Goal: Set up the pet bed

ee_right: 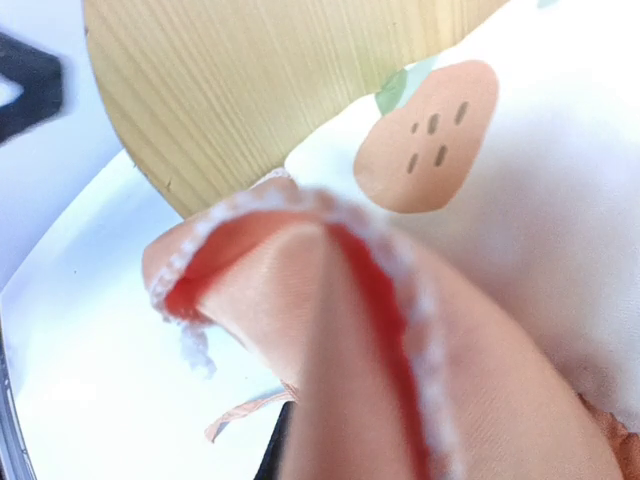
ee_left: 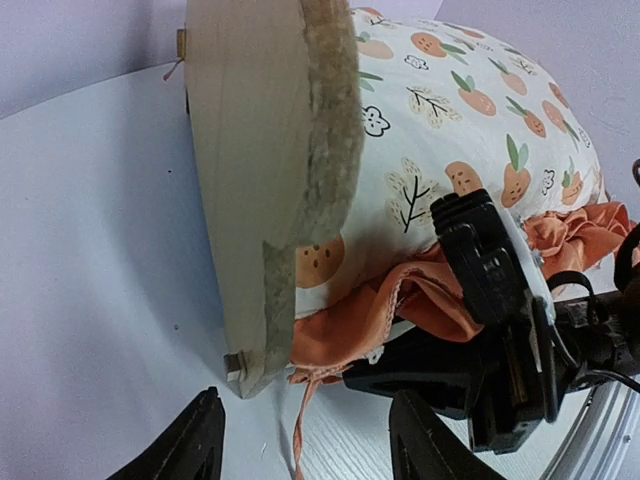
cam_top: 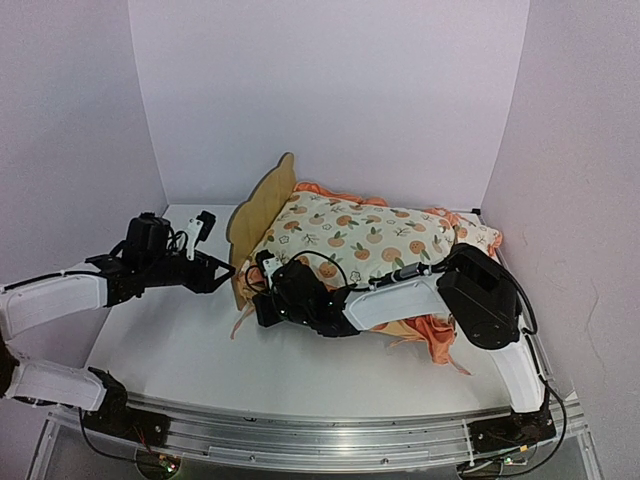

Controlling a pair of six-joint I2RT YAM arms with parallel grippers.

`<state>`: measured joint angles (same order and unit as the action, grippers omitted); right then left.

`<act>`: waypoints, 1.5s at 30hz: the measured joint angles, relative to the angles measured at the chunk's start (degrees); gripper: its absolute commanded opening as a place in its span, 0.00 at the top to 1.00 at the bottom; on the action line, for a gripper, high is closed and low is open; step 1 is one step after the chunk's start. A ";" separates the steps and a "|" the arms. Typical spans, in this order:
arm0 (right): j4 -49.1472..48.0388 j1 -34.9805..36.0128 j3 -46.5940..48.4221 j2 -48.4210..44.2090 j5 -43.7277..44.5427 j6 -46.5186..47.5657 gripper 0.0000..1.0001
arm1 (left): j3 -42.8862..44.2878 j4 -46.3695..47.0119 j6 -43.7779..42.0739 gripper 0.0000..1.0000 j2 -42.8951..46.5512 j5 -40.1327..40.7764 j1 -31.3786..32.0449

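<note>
The pet bed stands at the back middle; its plywood headboard (cam_top: 262, 205) faces left. The fruit-print mattress cushion (cam_top: 362, 235) lies on it and hides the base and footboard. My right gripper (cam_top: 262, 303) is at the bed's near left corner, shut on the cushion's orange ruffle (ee_right: 330, 330), which hides its fingers in the right wrist view. My left gripper (cam_top: 212, 275) is open and empty just left of the headboard's foot. In the left wrist view it (ee_left: 310, 455) sits before the headboard (ee_left: 260, 150), ruffle (ee_left: 390, 310) and right gripper (ee_left: 480, 300).
The small fruit-print pillow (cam_top: 480, 235) is squeezed against the right wall behind the bed. A loose orange ribbon (ee_left: 300, 440) trails on the white table (cam_top: 170, 340) by the headboard's foot. Ruffle hangs over the bed's near right side (cam_top: 432, 338).
</note>
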<state>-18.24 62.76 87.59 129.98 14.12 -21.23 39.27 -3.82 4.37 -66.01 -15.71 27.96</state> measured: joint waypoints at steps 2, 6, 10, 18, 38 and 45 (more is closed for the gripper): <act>-0.10 0.00 -0.23 -0.13 0.24 -0.63 1.00 | -1.88 -0.85 2.27 0.47 4.27 1.05 -0.03; -0.15 0.00 -1.11 -0.53 0.50 -1.85 1.00 | -7.17 -0.49 7.51 0.54 9.56 1.42 -0.03; -0.11 0.00 -1.44 -0.82 0.56 -3.06 1.00 | -12.71 3.18 13.90 0.56 5.35 1.31 0.01; -0.13 0.02 -1.47 -0.86 0.98 -7.07 1.00 | -21.34 22.47 18.17 0.57 -4.52 2.29 2.87; -2.07 0.35 -2.40 -0.91 2.66 -10.65 1.00 | -22.76 52.46 19.96 0.65 -23.49 10.42 8.52; -2.51 0.33 -2.53 -0.91 2.59 -11.00 1.00 | -21.24 54.32 21.18 0.72 -26.39 14.33 9.12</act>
<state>-20.75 63.09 85.07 129.08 16.71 -32.23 18.03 50.51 25.54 -92.40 -1.38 37.08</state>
